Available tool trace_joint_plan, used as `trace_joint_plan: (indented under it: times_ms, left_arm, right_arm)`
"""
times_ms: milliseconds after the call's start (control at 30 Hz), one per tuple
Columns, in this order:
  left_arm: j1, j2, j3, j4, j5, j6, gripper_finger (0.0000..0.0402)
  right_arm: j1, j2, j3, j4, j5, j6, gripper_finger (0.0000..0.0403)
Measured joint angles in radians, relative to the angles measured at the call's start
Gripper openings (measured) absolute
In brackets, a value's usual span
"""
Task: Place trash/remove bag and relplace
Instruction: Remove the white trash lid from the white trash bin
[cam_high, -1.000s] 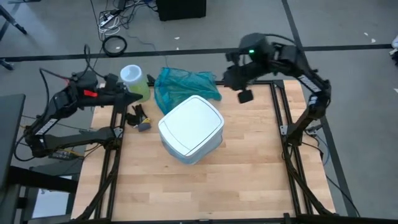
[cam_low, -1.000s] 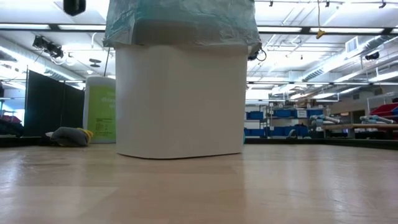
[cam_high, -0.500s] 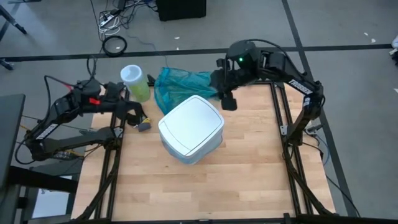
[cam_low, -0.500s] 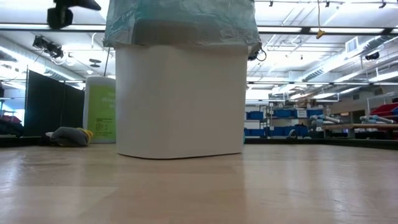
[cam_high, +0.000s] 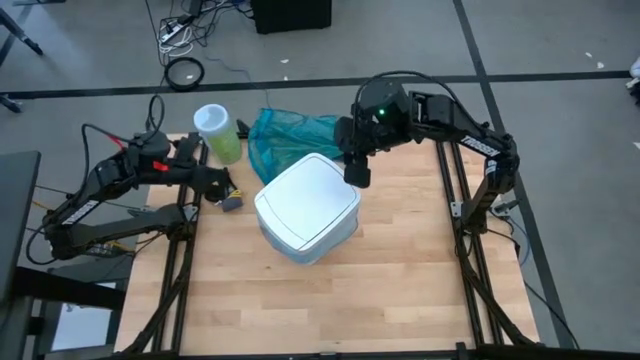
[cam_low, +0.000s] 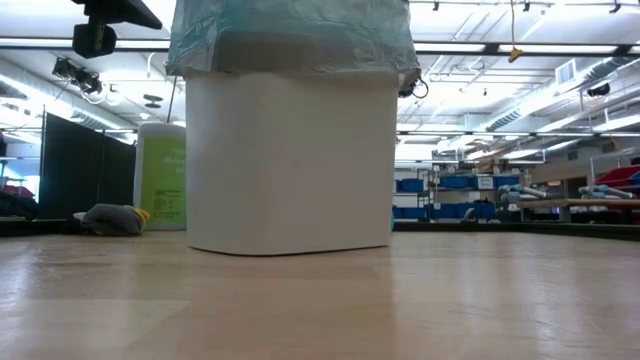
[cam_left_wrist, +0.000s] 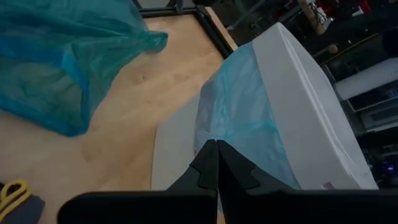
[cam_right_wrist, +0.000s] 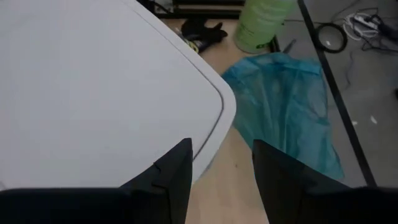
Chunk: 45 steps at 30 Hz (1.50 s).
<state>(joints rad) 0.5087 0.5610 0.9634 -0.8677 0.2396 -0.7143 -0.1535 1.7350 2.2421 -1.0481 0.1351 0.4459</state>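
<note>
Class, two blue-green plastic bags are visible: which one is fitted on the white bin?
The lighter sky-blue bag, stretched under the bin's lid; the darker teal bag lies loose on the table behind.

- The right gripper (cam_high: 354, 172) moves from the table's far right edge in toward the white bin (cam_high: 307, 207), now at the bin's 1 o'clock corner.
- The left gripper (cam_high: 214, 183) slides closer to the bin, now at its 9 o'clock.
</note>
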Motion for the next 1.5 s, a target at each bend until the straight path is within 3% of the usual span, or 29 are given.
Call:
trace_joint_plan:
  times_ms: [533,1500]
  left_arm:
    - [0.0,-0.002,0.0,0.002,0.024,0.006,0.0005]
    - [0.0,0.002,0.0,0.088,0.0,-0.001,0.0005]
  right_arm:
    - [0.037,0.058,0.0,-0.059,0.081,0.006,0.0151]
    - [0.041,0.084,0.001,-0.108,0.068,0.084,0.0151]
